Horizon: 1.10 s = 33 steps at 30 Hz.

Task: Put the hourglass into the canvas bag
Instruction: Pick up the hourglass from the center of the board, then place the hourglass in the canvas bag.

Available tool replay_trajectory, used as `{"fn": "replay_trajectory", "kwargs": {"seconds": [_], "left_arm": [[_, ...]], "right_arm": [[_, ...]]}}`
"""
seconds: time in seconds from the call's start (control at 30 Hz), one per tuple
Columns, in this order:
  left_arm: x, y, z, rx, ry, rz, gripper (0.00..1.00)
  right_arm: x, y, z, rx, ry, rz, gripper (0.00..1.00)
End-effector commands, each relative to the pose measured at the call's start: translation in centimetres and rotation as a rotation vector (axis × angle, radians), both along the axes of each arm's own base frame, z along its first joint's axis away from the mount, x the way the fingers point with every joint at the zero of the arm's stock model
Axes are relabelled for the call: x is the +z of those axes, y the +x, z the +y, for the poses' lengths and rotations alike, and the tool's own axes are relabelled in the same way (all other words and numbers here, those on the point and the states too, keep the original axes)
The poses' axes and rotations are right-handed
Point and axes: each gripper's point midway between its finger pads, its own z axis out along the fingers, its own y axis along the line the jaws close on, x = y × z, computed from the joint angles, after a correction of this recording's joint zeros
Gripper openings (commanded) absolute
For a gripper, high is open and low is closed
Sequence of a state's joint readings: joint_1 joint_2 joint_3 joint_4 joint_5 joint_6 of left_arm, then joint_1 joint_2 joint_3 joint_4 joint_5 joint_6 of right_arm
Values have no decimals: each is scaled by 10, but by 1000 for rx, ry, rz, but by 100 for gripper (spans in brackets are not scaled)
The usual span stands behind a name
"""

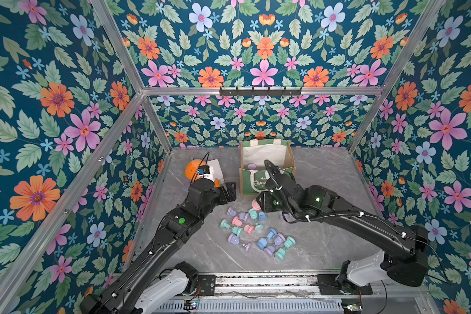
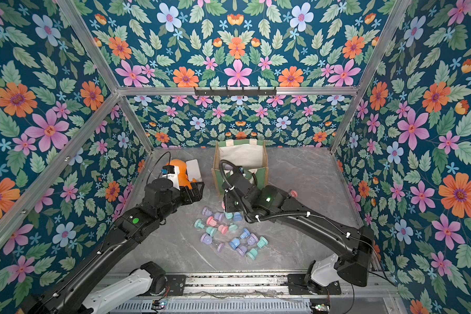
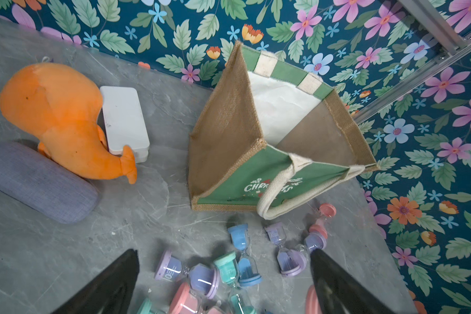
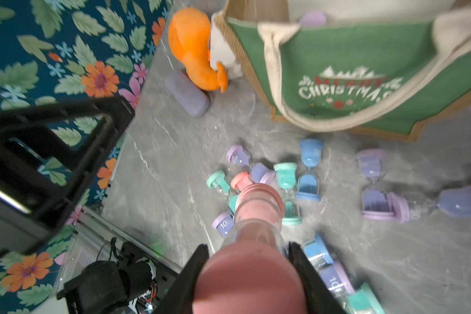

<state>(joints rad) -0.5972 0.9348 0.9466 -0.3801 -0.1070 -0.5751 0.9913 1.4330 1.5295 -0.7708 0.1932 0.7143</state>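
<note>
While right jaws clamp the pink hourglass | left jaws spread, empty | canvas bag upright nearby

On my screen the canvas bag shows matt green woven cloth on the front, coarse tan burlap on the sides, a smooth cream lining and thick ribbed cream handles. The pink hourglass has matt plastic caps and a clear, glossy bulb. The loose hourglasses look alike: pastel plastic ends with shiny transparent middles. The tabletop is smooth grey marble-look with a faint sheen. I make out the orange plush toy as soft short-piled fabric, the white box as smooth, slightly scuffed plastic, and the grey-purple case as fine woven cloth. The left claw and right claw are matt black plastic. The frame rails are bare brushed metal.
</note>
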Motion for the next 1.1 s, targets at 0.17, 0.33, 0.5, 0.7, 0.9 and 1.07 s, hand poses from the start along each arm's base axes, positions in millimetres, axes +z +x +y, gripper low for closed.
{"fn": "replay_trajectory", "kwargs": {"seconds": [0.17, 0.33, 0.5, 0.7, 0.9, 1.07], "left_arm": [[26, 29, -15, -7, -11, -86, 100], [22, 48, -28, -25, -13, -70, 100], [16, 64, -34, -24, -45, -61, 100], [8, 78, -40, -31, -77, -45, 100], [-2, 88, -44, -48, -112, -27, 100], [-6, 89, -49, -73, -143, -7, 100]], "right_arm": [[68, 54, -23, -30, 209, -100, 36], [79, 100, -31, -75, 268, -114, 35], [62, 147, -23, -81, 287, -89, 35], [15, 187, 8, -27, 257, -35, 35], [-21, 204, 33, 20, 284, 19, 34], [-55, 214, 44, 30, 266, 71, 34]]}}
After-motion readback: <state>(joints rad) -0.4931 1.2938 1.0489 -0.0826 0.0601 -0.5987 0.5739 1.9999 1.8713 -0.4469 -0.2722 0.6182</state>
